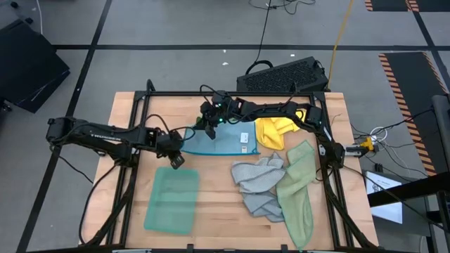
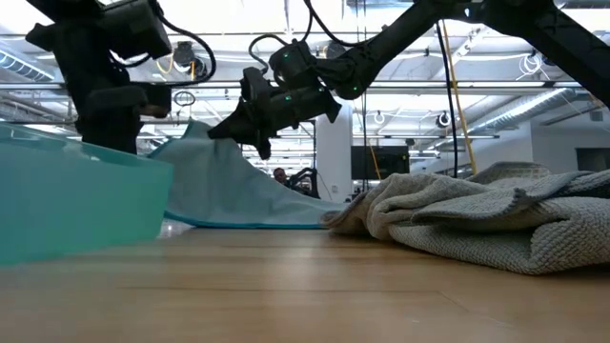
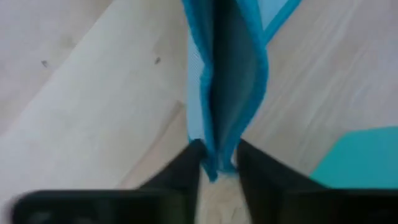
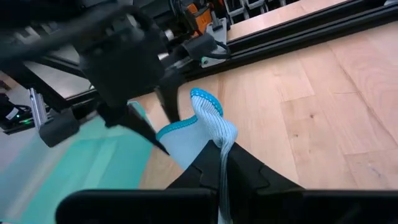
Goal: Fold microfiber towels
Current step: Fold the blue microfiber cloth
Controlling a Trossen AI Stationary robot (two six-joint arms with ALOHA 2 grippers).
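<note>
No towel looks finished: the teal green thing is a translucent plastic bin on the near left part of the worktop (image 1: 211, 232). The light blue towel (image 1: 218, 143) is in work now, in the middle of the worktop toward the far side. The left end effector (image 1: 177, 150) has its fingers closing on the left corner of this towel, and the right end effector (image 1: 209, 126) is pinched on the far edge and holds it raised above the wood, so the cloth hangs like a slope between them. Three towels are not yet folded, as I judge: the yellow towel (image 1: 273, 131) is crumpled near the far right, the grey towel (image 1: 259, 184) is in a heap, and the pale sage green towel (image 1: 299, 190) lies long along the right side, touching the grey one.

The bare wood between the blue towel and the near edge gives room for laying the fold; the black frame rail (image 1: 211, 94) is close behind the right end effector
</note>
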